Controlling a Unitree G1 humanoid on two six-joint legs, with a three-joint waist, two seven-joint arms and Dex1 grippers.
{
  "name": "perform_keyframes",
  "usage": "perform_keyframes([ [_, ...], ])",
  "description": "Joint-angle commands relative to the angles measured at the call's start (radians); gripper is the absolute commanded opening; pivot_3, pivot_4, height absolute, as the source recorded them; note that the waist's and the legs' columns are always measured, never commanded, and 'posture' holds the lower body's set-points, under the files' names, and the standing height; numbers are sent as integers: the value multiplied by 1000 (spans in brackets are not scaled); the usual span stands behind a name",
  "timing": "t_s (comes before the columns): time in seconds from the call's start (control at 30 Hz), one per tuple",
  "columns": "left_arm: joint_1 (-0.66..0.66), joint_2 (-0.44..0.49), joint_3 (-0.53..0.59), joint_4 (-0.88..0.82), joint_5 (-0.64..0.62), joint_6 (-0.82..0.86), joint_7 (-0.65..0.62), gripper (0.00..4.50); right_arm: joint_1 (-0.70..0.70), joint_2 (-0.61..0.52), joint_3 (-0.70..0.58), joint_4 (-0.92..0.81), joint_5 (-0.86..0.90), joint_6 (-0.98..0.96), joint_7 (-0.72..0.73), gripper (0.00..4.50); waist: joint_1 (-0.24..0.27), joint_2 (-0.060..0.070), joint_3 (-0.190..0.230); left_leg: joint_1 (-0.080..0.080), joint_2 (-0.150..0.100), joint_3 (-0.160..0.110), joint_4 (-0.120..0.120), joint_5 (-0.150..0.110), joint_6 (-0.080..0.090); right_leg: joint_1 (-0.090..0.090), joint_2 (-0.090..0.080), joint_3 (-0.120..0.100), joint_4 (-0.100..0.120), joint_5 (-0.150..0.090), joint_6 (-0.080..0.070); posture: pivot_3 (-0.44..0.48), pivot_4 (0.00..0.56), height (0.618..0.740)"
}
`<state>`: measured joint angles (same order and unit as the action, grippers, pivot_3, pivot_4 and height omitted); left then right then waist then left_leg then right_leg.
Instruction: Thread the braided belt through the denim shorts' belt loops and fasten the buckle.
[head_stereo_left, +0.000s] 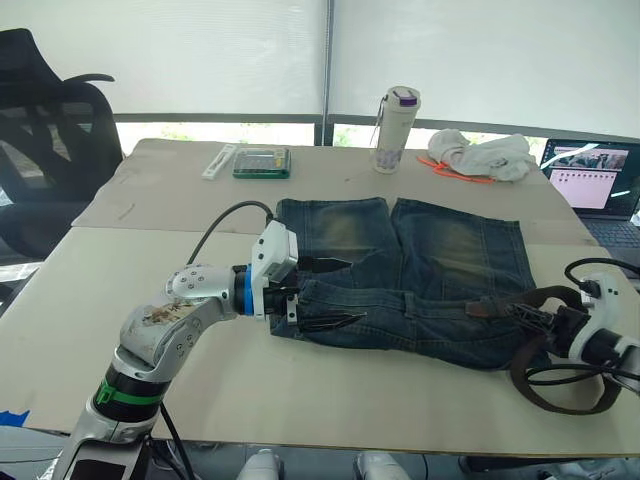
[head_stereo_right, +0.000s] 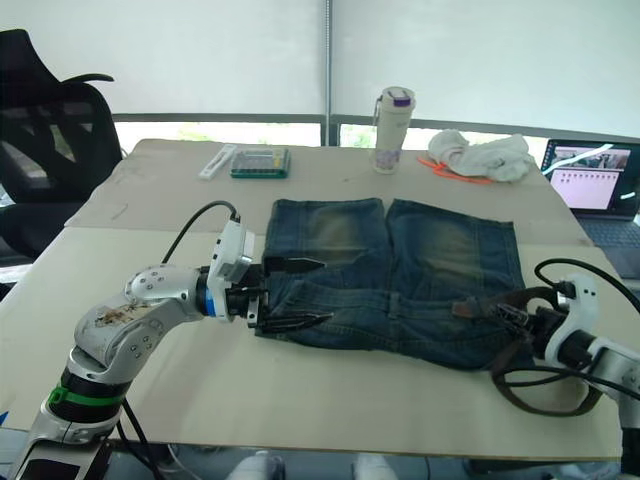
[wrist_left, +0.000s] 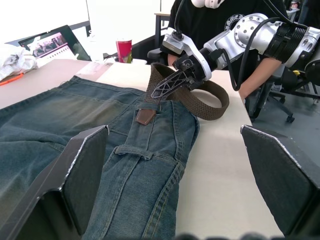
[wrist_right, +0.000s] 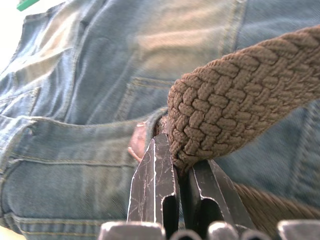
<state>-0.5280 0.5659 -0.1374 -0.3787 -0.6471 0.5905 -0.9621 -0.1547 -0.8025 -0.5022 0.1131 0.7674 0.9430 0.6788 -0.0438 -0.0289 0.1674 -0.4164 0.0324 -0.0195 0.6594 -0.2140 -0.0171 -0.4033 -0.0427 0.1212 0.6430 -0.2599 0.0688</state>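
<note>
While one left hand (head_stereo_left: 318, 293) gapes over one denim shorts (head_stereo_left: 440, 270), right hand (wrist_right: 182, 175) clamps one braided belt (wrist_right: 235, 115).

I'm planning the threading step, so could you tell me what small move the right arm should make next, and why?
Probably push the braided belt a little further along the waistband of the denim shorts. The right gripper is shut on the belt beside the waistband, its leather tip lies there, and the left gripper waits open at the far end.

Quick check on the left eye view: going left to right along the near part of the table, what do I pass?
Left gripper, open at the waistband → denim shorts → braided belt with the right gripper shut on it.
</note>
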Motion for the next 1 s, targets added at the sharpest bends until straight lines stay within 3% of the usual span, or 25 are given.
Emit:
perform_keyframes([
  [0.03,1,-12,12,-19,-2,-16,-1,4485,-1,1,7,-50,20,11,33,0,0,0,0,0,0,0,0,0,0,0,0,0,0,0,0,0,150,737],
  [0.33,17,-74,30,11,-26,-1,39,4485,-23,126,-62,-58,121,67,-19,0,-3,0,0,0,0,0,0,0,0,0,0,0,1,0,0,0,150,737],
  [0.63,27,-289,79,144,-90,69,231,4485,16,222,-186,-111,377,162,-8,0,-3,0,0,0,0,-1,1,0,0,0,0,0,2,0,0,0,150,737],
  [0.83,29,-392,80,208,-115,106,274,4485,27,273,-162,-212,507,171,-29,0,-5,1,-1,0,0,-1,1,0,0,0,0,0,3,0,0,0,150,737],
  [1.0,35,-424,43,244,-97,136,279,4485,36,298,-119,-283,545,147,-37,0,-3,1,-1,0,0,-1,1,0,0,0,0,0,3,0,0,0,150,737],
])
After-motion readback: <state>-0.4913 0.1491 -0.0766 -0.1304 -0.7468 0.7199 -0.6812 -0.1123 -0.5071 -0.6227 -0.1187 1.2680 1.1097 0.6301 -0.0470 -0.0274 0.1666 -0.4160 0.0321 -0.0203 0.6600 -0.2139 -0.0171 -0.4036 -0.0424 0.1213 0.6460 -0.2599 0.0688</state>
